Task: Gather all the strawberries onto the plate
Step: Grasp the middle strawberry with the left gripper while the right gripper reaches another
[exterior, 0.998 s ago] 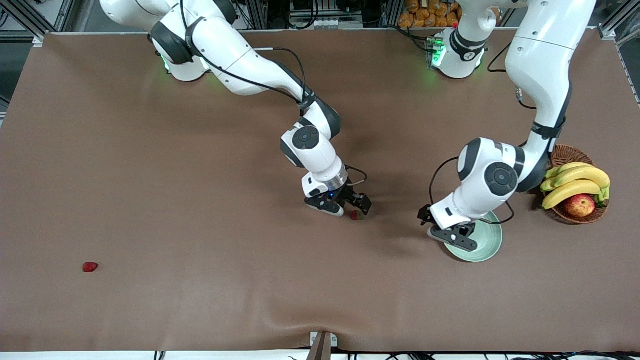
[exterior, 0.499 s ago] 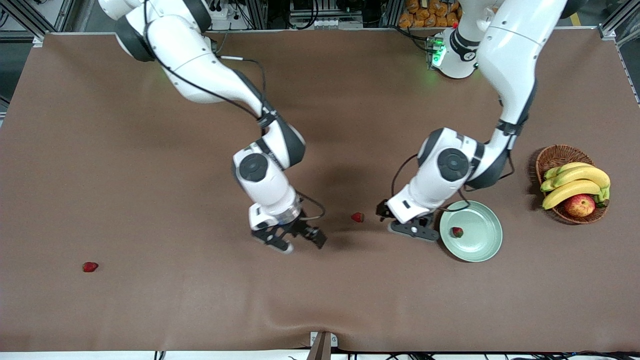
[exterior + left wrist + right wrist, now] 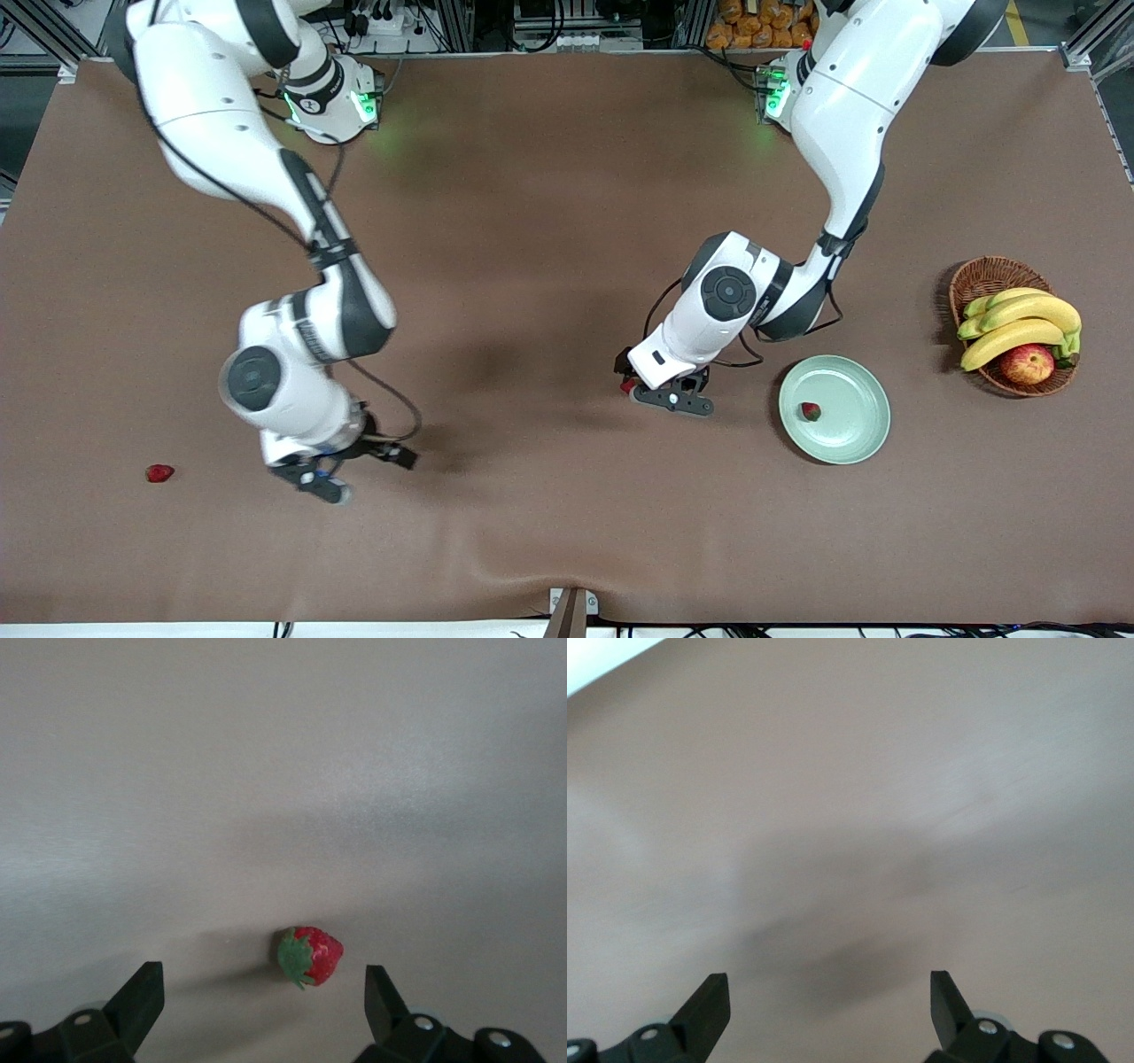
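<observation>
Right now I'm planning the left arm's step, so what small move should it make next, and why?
Probably lower the left gripper straight down and close. Its fingers are open over the table, with a strawberry lying between them, not yet gripped. One berry already lies in the plate. The right gripper, also open, is over bare cloth well away from the third strawberry.

The table (image 3: pixel 567 221) is covered by a brown cloth. Directly on it lie one strawberry (image 3: pixel 159 473) near the right arm's end and a second strawberry (image 3: pixel 310 956) mid-table. A mint-green plate (image 3: pixel 855 434) and a wicker basket (image 3: pixel 983 276) stand toward the left arm's end.
</observation>
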